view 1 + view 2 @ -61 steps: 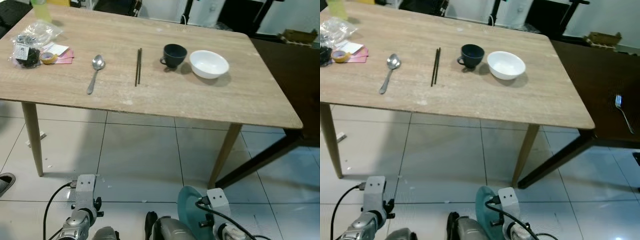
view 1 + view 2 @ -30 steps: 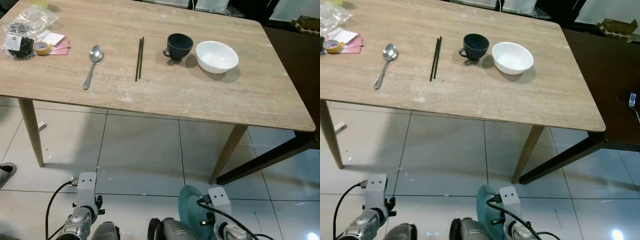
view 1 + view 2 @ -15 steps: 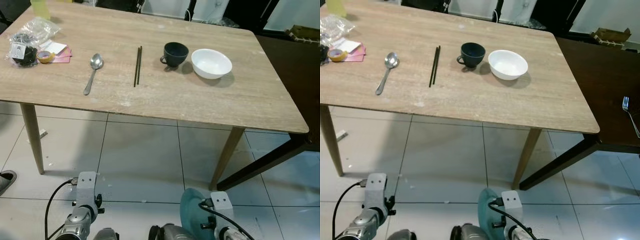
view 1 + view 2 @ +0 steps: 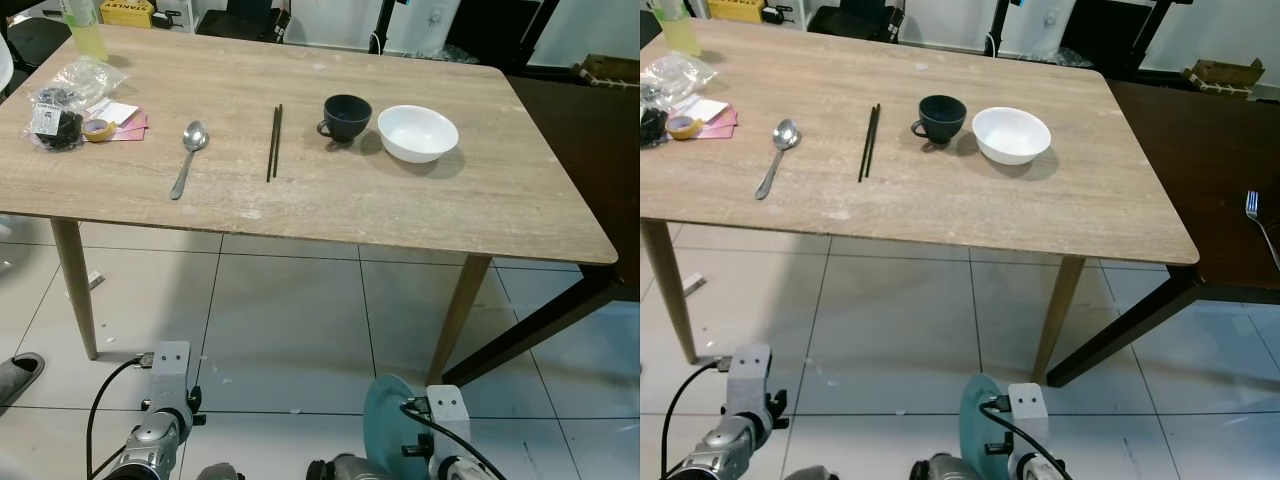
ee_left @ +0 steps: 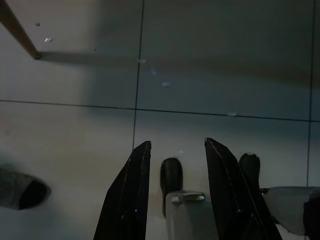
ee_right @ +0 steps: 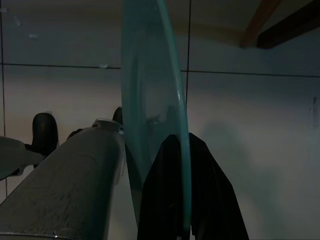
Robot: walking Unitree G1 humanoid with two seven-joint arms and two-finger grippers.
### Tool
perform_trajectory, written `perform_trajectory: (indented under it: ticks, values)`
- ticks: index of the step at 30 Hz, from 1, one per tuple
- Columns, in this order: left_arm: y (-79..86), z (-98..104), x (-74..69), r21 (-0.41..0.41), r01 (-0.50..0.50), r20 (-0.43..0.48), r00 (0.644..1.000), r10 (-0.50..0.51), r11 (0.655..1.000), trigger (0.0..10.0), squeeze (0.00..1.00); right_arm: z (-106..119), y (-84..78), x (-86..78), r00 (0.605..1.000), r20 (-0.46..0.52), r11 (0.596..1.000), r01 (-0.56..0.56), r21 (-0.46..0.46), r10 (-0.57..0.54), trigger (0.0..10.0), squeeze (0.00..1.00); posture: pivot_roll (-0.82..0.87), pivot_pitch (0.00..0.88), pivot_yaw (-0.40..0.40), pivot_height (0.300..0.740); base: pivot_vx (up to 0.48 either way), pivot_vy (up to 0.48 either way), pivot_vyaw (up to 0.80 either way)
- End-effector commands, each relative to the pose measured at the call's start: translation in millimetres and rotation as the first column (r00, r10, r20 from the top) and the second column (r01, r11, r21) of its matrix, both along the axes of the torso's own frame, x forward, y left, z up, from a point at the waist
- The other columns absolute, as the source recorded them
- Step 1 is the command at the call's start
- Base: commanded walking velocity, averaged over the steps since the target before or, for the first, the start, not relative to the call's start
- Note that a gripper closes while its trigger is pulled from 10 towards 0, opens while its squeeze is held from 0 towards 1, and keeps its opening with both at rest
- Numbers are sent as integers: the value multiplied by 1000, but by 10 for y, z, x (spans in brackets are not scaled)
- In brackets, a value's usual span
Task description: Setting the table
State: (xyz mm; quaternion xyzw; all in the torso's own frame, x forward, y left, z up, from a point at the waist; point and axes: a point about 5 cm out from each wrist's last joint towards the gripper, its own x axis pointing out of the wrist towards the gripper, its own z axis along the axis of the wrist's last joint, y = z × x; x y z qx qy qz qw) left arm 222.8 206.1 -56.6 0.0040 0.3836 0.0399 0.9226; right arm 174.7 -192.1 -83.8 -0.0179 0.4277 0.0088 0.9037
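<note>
Table [image 4: 330,205]: wood, on pale tiles; spoon [image 4: 188,156] at 9 o'clock, chopsticks [image 4: 274,141], cup [image 4: 346,115], bowl [image 4: 417,132] at 3.
Right gripper [image 6: 182,220]: hangs low, pinching a teal plate [image 6: 150,100] on edge.
Left gripper [image 5: 175,165]: spread, seemingly empty, above the floor.

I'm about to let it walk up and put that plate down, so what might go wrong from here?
1. The right gripper pinches the teal plate only at its rim, and the plate hangs on edge, so it may slip while walking.
2. The plate is carried low, below the table edge, so it could strike the edge on the way up.
3. The cup, white bowl and chopsticks lie close together, so a careless placement could knock them.
</note>
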Motion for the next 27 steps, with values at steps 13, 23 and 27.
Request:
perform_trajectory:
  ticks: [13, 23, 27]
  values:
    - [-38, -2, 1, 11, 8, 13, 1000, -8, 1000, 10000, 0, 10, -102, -1, 1000, -7, 1000, 29, -12, -29, 10000, 0, 96, 41, -65, 740, 0, 148, 0]
    - [-86, -20, -14, 7, -1, 10, 1000, 1, 1000, 10000, 0, 18, -66, 35, 999, -7, 999, 35, 2, -35, 10000, 0, 97, 48, -66, 740, 0, 0, 0]
    - [-88, -16, -5, 0, -14, 12, 1000, 14, 1000, 10000, 0, 20, -59, 43, 999, -8, 999, 37, 6, -37, 10000, 0, 94, 53, -65, 740, 0, 0, 0]
